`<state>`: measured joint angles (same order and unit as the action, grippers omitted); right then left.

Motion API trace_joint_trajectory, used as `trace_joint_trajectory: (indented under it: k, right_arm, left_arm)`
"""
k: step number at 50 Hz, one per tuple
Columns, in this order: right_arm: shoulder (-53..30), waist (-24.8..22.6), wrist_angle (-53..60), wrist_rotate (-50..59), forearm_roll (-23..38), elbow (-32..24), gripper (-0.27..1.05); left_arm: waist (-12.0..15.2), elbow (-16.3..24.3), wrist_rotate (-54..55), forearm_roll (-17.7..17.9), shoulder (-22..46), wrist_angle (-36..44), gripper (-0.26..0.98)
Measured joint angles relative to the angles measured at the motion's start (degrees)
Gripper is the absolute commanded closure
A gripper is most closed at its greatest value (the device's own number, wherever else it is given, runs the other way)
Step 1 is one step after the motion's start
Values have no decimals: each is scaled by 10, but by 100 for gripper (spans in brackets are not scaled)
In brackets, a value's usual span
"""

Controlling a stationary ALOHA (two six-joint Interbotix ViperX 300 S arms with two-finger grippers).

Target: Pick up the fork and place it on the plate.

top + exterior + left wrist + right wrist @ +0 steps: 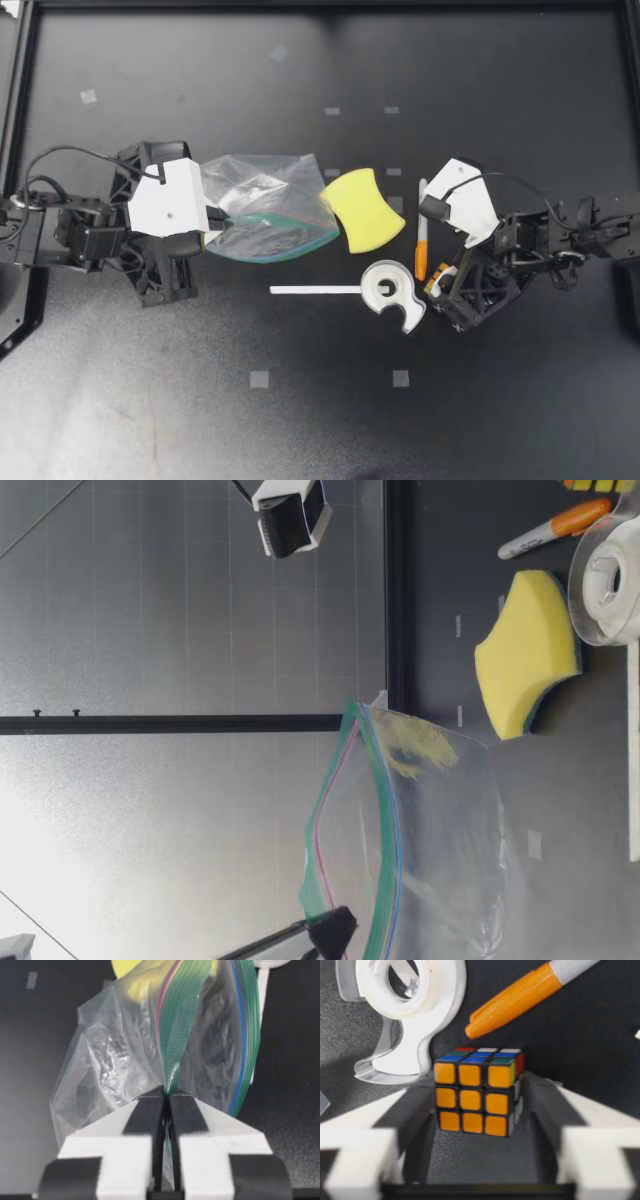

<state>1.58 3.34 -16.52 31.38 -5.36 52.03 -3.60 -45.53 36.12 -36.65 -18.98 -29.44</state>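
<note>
My left hand (215,222) is shut tight on the edge of a clear bag (265,215) with a green zip. Its 2 fingers (150,1120) pinch the zip edge between them, and the rest of the bag hangs open ahead of the hand. My right hand (438,283) has a little colour cube (477,1092) between its 2 fingers, but the fingers do not yet press on the cube's sides. An orange marker (421,245) lies just past the cube, beside a see-through tape holder (390,290). A yellow sponge (363,210) sits on the table (300,400) between the bag and the marker. A thin white stick (315,290) lies flat on the table between my 2 hands. One end reaches the tape holder and the other end points toward my left arm. I cannot tell if this stick is the fork. Neither hand touches it. It lies near the bag, and the tape holder sits between it and my right hand.
</note>
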Motion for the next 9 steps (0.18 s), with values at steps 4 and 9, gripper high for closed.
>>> trace_joint_trajectory:
  k: [4, 9]
  right_arm:
    - [3, 1, -1, -1, -1, 0, 45]
    - [5, 0, -2, -2, 0, 0, 55]
  left_arm:
    - [0, 0, 1, 0, 0, -1, 66]
    - [0, 2, 1, 2, 0, 0, 66]
